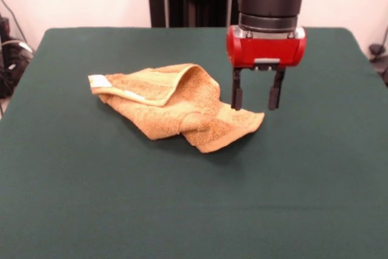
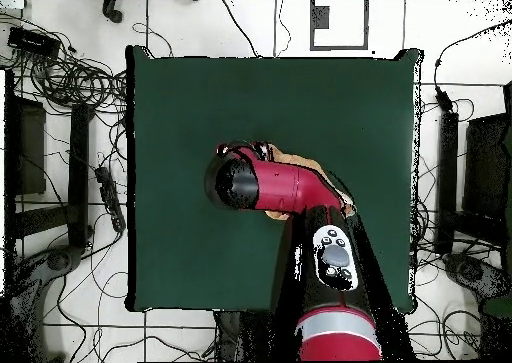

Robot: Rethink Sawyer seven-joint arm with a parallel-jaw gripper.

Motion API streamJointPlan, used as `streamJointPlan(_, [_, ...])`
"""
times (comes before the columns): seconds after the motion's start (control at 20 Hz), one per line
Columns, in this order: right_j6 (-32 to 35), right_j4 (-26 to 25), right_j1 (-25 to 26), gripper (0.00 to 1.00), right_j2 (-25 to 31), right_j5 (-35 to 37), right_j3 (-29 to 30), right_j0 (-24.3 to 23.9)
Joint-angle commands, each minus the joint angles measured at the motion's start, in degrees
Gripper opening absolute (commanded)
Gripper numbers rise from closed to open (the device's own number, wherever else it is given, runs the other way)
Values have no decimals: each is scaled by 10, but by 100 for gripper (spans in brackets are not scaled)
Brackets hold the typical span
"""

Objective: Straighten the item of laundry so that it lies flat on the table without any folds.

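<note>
The tool (image 1: pixel 257 97) hangs from the red and black arm (image 2: pixel 300 189) with its two dark fingers (image 1: pixel 237 96) spread apart and pointing straight down, gripping nothing. In the front view its tips sit at the far right corner of the towel (image 1: pixel 176 106); whether they touch the cloth cannot be told. The orange-tan towel lies crumpled near the middle of the dark green surface (image 1: pixel 194 204), folded over itself, with a smoother band along one turned-up edge and a small white label (image 1: pixel 100 80) at its left end in that view. From overhead the arm covers most of the towel, and only slivers of tan cloth (image 2: pixel 300 164) show along the arm's edges.
</note>
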Motion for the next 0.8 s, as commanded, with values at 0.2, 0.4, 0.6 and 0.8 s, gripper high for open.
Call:
streamJointPlan(0.2, [100, -11, 90, 100, 10, -21, 31, 30])
streamJointPlan(0.4, [99, -8, 107, 100, 12, -20, 26, 31])
streamJointPlan(0.6, [104, 0, 115, 100, 13, -20, 24, 31])
streamJointPlan(0.8, [112, 8, 122, 100, 5, -14, 18, 38])
